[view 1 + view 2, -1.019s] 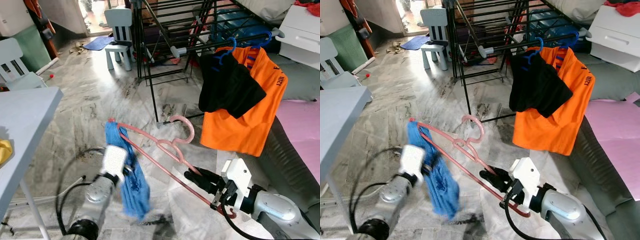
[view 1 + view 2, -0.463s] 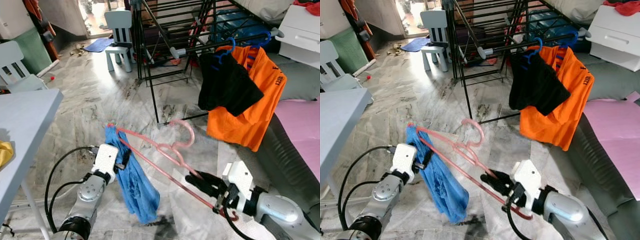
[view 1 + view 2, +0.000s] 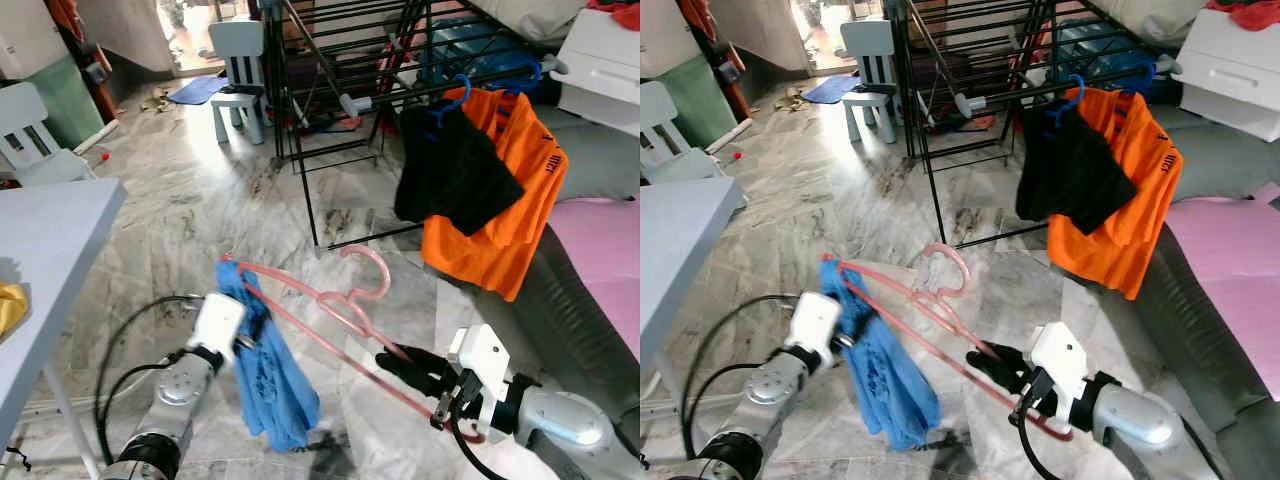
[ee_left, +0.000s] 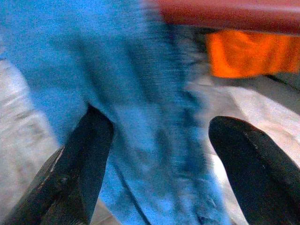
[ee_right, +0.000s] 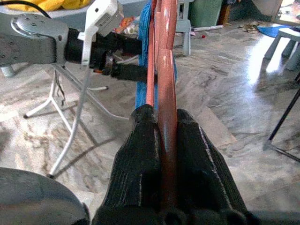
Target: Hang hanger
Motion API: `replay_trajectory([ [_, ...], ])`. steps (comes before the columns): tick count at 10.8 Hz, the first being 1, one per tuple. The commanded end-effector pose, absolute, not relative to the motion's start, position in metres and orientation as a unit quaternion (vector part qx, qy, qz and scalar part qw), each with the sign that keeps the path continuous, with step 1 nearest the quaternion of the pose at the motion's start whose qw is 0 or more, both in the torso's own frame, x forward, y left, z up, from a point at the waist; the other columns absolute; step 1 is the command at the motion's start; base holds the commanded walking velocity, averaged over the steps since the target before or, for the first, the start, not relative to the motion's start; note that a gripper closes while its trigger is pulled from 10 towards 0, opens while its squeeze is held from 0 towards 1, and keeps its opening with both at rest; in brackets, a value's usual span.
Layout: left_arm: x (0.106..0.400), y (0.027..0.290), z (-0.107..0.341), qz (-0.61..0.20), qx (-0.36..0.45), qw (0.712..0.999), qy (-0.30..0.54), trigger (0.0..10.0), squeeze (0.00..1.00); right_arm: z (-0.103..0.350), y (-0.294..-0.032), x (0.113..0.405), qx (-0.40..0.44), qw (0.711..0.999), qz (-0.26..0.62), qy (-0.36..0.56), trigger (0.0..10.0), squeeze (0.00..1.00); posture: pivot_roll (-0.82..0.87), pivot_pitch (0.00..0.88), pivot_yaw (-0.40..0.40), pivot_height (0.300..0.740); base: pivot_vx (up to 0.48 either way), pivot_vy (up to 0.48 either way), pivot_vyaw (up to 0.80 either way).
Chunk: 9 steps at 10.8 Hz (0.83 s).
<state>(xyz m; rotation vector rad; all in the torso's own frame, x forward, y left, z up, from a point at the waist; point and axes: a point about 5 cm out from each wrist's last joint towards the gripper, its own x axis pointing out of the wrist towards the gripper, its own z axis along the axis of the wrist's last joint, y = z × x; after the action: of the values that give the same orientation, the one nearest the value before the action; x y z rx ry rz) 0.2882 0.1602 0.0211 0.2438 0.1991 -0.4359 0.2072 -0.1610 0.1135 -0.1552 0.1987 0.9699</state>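
We hold the pink hanger [image 3: 330,305] between our two arms, low above the marble floor [image 3: 190,200]. The right gripper [image 3: 400,362] has its jaws closed tight on the upper bar of the hanger, near the end that is closest to us; the right wrist view shows the bar pinched between the two black fingers [image 5: 140,154]. From these jaws the long axis of the hanger runs away and to our left, rising a little. Its hook [image 3: 368,268] stands up from the middle of the frame, ahead of the right jaws and on the side of the rack.

At the far end of the bar hangs the blue cloth [image 3: 270,370]. The left gripper [image 3: 250,328] is there with its jaws wide apart, and the cloth lies between them in the left wrist view. We cannot tell if they touch it.

The black drying rack [image 3: 340,60] stands well ahead of both jaws, more to the right side. An orange shirt [image 3: 505,195] and a black garment [image 3: 450,170] already hang on its rail. We judge that the right arm is the nearer one to this rail. The hook opens away from the right jaws, so the next move probably needs to lift the hanger and carry it forward to the rail.
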Motion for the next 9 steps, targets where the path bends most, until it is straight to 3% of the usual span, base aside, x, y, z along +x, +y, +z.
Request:
replay_trajectory([
  [1,0.283,0.16,0.015,-0.234,0.127,0.957,0.115,10.0,0.13,0.129,-0.159,0.213,-0.091,0.878,0.467,0.051,0.0,0.0,-0.18,0.0,0.112,0.74,0.0,0.0,0.0],
  [2,0.282,0.159,0.013,-0.237,0.112,0.958,0.12,10.0,1.0,0.132,-0.158,0.217,-0.099,0.881,0.46,0.042,0.0,0.0,-0.18,0.0,0.115,0.74,0.0,0.0,0.0],
  [6,0.292,0.171,0.025,-0.171,0.132,0.973,0.085,10.0,1.0,0.128,-0.155,0.217,-0.099,0.877,0.468,0.048,0.0,0.0,-0.18,0.003,0.115,0.74,0.0,0.0,0.0],
  [7,0.293,0.177,0.026,-0.168,0.14,0.972,0.088,10.0,0.0,0.127,-0.158,0.218,-0.103,0.877,0.467,0.052,0.0,0.0,-0.18,0.003,0.116,0.74,0.0,0.0,0.0],
  [9,0.293,0.179,0.026,-0.167,0.14,0.972,0.088,10.0,0.0,0.127,-0.161,0.22,-0.107,0.877,0.465,0.053,0.0,0.0,-0.19,0.005,0.118,0.74,0.0,0.0,0.0],
])
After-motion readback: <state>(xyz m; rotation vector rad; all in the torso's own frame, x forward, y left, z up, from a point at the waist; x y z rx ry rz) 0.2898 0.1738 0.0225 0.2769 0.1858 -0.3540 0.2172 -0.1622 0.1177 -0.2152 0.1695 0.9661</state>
